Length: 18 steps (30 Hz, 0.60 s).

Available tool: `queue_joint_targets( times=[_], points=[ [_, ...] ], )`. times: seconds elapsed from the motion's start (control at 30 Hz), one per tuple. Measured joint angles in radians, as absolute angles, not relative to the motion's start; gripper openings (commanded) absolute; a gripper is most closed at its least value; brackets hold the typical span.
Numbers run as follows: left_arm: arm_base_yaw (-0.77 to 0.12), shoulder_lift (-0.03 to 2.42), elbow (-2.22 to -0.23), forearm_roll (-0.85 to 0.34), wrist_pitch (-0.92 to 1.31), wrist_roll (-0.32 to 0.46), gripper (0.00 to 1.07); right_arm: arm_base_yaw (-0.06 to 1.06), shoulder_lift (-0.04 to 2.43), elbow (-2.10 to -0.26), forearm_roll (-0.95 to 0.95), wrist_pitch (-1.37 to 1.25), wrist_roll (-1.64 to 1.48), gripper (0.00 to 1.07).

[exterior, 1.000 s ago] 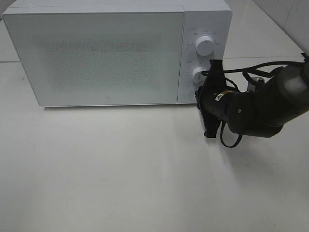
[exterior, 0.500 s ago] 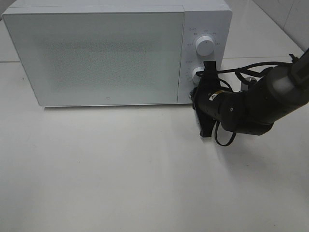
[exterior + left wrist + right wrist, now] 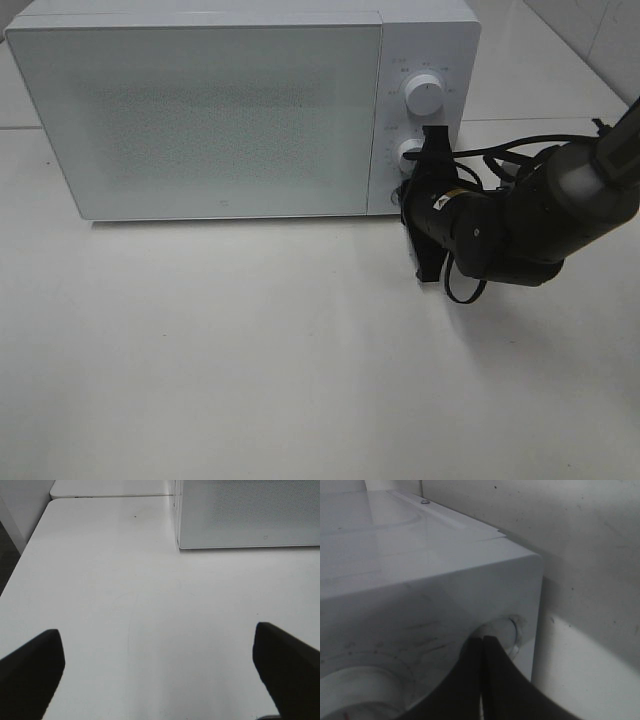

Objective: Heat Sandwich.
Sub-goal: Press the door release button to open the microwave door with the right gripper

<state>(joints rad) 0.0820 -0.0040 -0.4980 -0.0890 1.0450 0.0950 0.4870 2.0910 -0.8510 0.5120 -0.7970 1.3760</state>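
The white microwave stands at the back of the table with its frosted door shut. The sandwich is not in view. My right gripper is shut, its tip against the lowest part of the control panel. In the right wrist view the closed fingers touch a small round button near the panel's corner. My left gripper is open and empty above bare table, out of the exterior high view. The microwave's corner lies ahead of it.
Two white knobs, upper and lower, sit on the panel above my right gripper. One knob's rim shows in the right wrist view. Black cables trail behind the right arm. A white table lies in front.
My right arm has moved left toward the microwave's control panel, bringing the shut fingertips onto its lowest button. The microwave door stays shut.
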Motion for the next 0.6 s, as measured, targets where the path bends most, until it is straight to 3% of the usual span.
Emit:
queue_joint_targets(
  times=[0.6],
  points=[
    [0.082, -0.004, -0.498, -0.089, 1.045, 0.095, 0.97, 0.502, 2.155, -0.938, 0.605, -0.779, 1.273, 0.0]
  ],
)
